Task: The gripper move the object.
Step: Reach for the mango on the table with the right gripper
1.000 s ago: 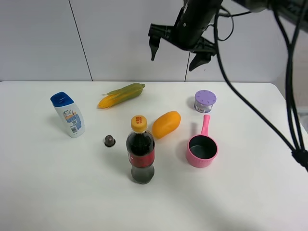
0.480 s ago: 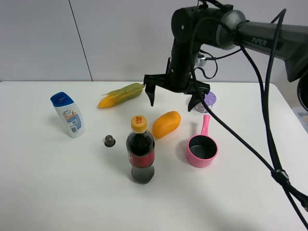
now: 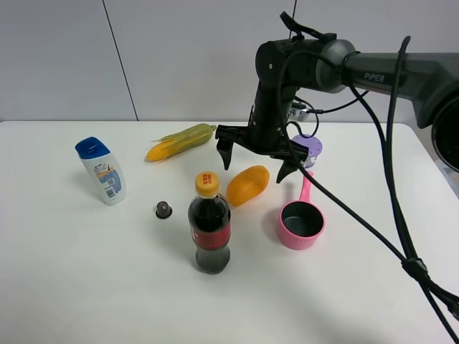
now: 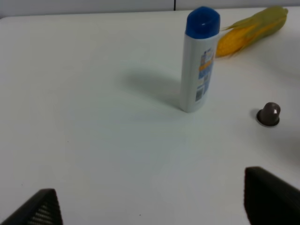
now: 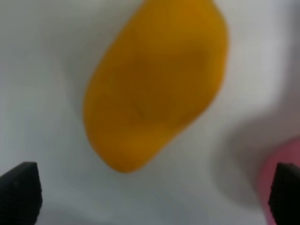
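The orange-yellow mango (image 3: pixel 247 185) lies on the white table (image 3: pixel 86 287) between the cola bottle and the pink cup. It fills the right wrist view (image 5: pixel 154 82), blurred and close. My right gripper (image 3: pixel 257 163), a black claw on a thick dark arm, hangs open just above the mango with its fingers spread to either side; its fingertips (image 5: pixel 18 194) show at the corners of the right wrist view. My left gripper (image 4: pixel 150 206) is open and empty over bare table, its fingertips (image 4: pixel 269 192) at the frame edge.
A cola bottle (image 3: pixel 209 226) stands close in front of the mango. A pink cup with a handle (image 3: pixel 301 222) is to its right, a purple-lidded tin (image 3: pixel 306 149) behind that. A corn cob (image 3: pixel 179 142), a white bottle with blue cap (image 3: pixel 100 170) and a small dark capsule (image 3: pixel 164 209) lie to the left.
My right gripper has come down from high above the table to just over the mango, fingers still spread. Nothing on the table has moved.
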Controlling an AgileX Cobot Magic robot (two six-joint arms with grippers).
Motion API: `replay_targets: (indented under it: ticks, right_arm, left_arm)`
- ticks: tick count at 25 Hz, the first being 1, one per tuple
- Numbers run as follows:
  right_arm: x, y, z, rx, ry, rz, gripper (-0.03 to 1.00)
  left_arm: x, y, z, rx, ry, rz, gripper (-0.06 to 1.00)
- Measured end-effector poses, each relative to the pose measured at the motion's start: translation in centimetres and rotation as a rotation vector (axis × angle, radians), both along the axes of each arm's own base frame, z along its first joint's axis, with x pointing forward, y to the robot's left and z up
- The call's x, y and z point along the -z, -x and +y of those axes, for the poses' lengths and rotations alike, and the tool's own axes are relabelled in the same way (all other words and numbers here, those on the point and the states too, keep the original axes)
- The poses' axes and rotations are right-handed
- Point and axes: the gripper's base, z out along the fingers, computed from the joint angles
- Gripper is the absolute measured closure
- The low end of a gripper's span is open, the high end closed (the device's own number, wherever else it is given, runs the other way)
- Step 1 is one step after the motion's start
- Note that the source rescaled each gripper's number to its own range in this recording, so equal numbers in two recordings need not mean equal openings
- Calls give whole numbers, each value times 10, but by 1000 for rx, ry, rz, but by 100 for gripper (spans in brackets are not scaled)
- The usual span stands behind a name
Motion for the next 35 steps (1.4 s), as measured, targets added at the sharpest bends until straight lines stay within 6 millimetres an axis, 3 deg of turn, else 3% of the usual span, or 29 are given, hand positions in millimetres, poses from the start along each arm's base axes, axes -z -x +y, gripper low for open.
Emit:
replay_targets:
  ticks: [6,15,28,30,35]
  right_arm:
    - [15,-5,0,78,16,2,5]
    - [16,-11,-4,173,16,-20,5]
    - [51,-17,0,209,26,9,5]
    - [59,-17,1,210,30,18,9]
    - [69,-19,2,216,25,23,33]
  left_arm:
    - [0,0,0,0,0,0,-6]
    - [0,0,0,0,0,0,-6]
    - [0,0,0,0,0,0,-6]
    - [0,0,0,0,0,0,-6]
    - [0,0,0,0,0,0,-6]
